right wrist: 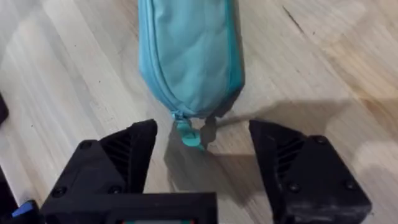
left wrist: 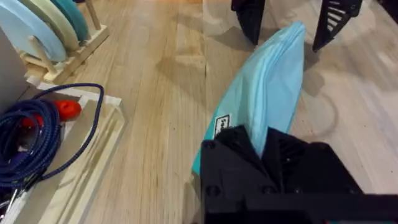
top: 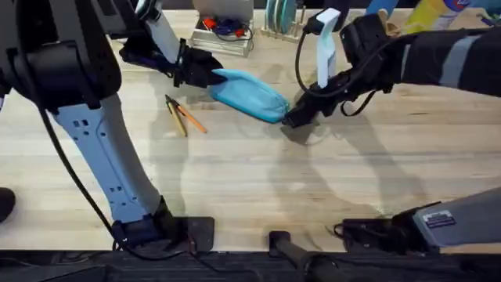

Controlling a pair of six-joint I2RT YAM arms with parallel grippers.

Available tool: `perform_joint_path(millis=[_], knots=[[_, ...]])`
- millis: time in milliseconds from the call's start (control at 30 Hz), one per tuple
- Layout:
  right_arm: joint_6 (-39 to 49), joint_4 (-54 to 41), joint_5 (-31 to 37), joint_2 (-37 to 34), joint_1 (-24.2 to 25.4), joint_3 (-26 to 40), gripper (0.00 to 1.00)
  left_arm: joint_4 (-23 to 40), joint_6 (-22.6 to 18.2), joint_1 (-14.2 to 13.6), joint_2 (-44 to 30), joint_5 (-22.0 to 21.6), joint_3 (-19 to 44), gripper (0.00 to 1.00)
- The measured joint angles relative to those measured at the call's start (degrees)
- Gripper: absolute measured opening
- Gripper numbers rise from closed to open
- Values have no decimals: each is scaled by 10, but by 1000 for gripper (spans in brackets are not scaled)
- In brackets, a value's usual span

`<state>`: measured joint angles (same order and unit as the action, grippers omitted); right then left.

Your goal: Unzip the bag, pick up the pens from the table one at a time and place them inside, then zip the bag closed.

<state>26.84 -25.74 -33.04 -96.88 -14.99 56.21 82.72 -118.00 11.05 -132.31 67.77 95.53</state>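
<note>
The teal bag [top: 250, 95] lies slanted at the back middle of the table [top: 258, 188], zipped as far as I can see. My left gripper [top: 205, 74] is shut on the bag's left end; in the left wrist view the black fingers [left wrist: 264, 146] pinch the fabric [left wrist: 267, 87]. My right gripper [top: 291, 117] is at the bag's right end, open. In the right wrist view it [right wrist: 204, 137] straddles the small teal zipper pull [right wrist: 189, 134] without touching it. Orange and yellow pens [top: 182, 116] lie together on the table, just in front of the bag's left end.
A wooden tray with a coiled blue cable [left wrist: 31, 137] and red item [top: 223, 31] sits behind the bag. A dish rack with plates [top: 282, 16] stands at the back edge. A yellow bottle [top: 327, 47] stands near the right arm. Bare wood lies in front.
</note>
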Motion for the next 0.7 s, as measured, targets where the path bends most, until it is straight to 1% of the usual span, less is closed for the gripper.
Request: perform_joint_path(millis=[100,300,533,567,633,667,700], knots=[[0,-2,0,0,0,0,848,0,0,0,0,0,0,42],[0,-2,0,0,0,0,837,0,0,0,0,0,0,42],[0,-2,0,0,-13,0,793,0,0,0,0,0,0,42],[0,-2,0,0,-15,0,775,0,0,0,0,0,0,42],[0,-2,0,0,-19,0,695,0,0,0,0,0,0,42],[0,-2,0,0,-20,0,648,0,0,0,0,0,0,42],[0,-2,0,0,-20,0,568,0,0,0,0,0,0,42]])
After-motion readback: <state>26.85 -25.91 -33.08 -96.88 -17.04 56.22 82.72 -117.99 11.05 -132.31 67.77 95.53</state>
